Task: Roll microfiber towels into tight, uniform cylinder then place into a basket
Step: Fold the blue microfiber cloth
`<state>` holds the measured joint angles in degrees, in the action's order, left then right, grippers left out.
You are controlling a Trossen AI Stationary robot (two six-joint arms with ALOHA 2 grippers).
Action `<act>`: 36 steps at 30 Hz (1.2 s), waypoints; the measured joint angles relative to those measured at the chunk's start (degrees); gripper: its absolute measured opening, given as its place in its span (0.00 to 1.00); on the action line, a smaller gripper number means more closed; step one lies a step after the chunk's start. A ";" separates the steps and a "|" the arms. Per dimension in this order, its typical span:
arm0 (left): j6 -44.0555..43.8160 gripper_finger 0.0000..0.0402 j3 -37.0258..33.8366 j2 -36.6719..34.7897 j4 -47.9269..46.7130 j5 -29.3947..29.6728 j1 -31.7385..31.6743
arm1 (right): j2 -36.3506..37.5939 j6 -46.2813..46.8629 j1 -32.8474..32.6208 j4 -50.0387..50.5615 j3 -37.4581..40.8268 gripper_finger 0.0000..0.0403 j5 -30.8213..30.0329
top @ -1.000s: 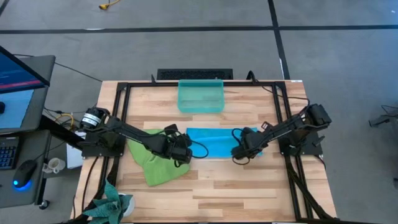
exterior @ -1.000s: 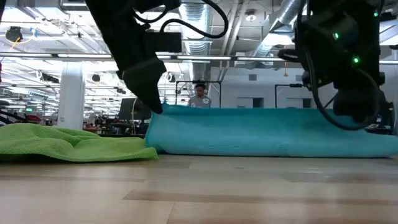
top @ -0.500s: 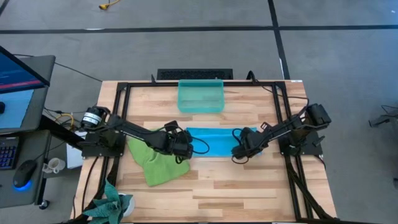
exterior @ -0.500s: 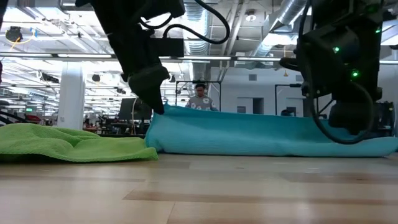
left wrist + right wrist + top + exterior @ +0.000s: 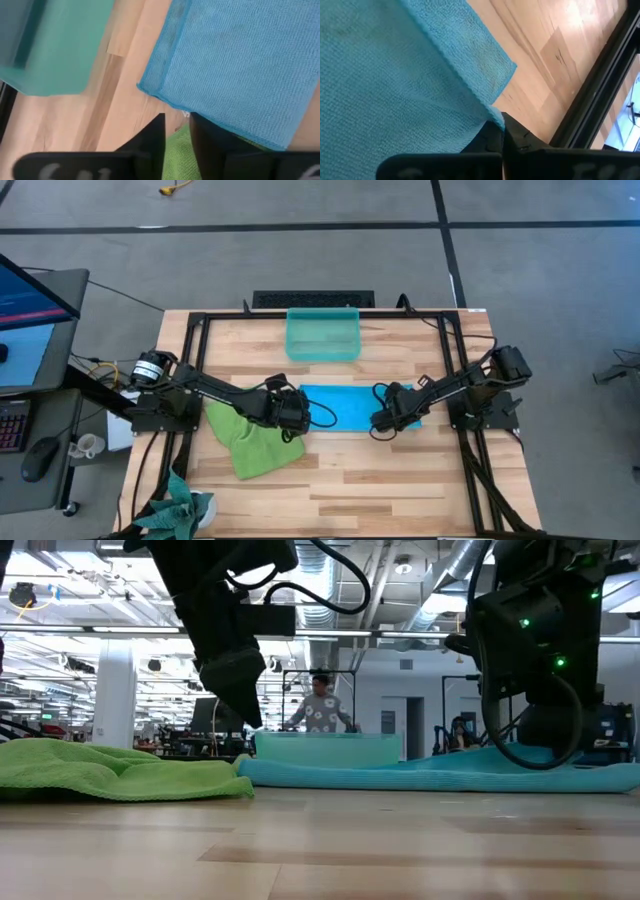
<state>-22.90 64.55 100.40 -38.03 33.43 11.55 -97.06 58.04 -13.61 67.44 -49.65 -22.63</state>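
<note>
The blue towel [image 5: 350, 408] lies folded on the table's middle, in front of the teal basket [image 5: 323, 335]. Its left end lies flat [image 5: 320, 773]. My left gripper [image 5: 177, 120] stands open just above that end and holds nothing. At the towel's right end my right gripper [image 5: 502, 131] is shut on the cloth. The green towel [image 5: 250, 438] lies crumpled on the table to the left, under my left arm. My right gripper pinches the upper layer's edge [image 5: 490, 116] at the blue towel's right end between its two shut fingers. The fingers slant down onto it from the table's right. The held end [image 5: 500, 754] is raised a little; the rest of the towel lies on the table.
A black frame [image 5: 190, 380] runs along the table's left, far and right sides. Bare wood [image 5: 350, 480] lies toward the near edge. A teal-green plant-like thing [image 5: 180, 508] sits at the near left corner. In the room beyond, a person [image 5: 322, 708] stands.
My left gripper has opened and let go of the blue towel's left end. The towel's edge, held up like a wall between both grippers, has dropped: its left part now lies flat, and the right end stays slightly raised in my right gripper.
</note>
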 joint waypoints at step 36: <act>2.19 0.29 -1.02 0.00 1.56 -9.09 0.54 | 9.49 7.83 -7.15 14.32 -8.11 0.43 -6.30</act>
<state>-20.71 63.53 100.40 -36.47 24.34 12.09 -87.56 65.87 -20.76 81.76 -57.76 -28.94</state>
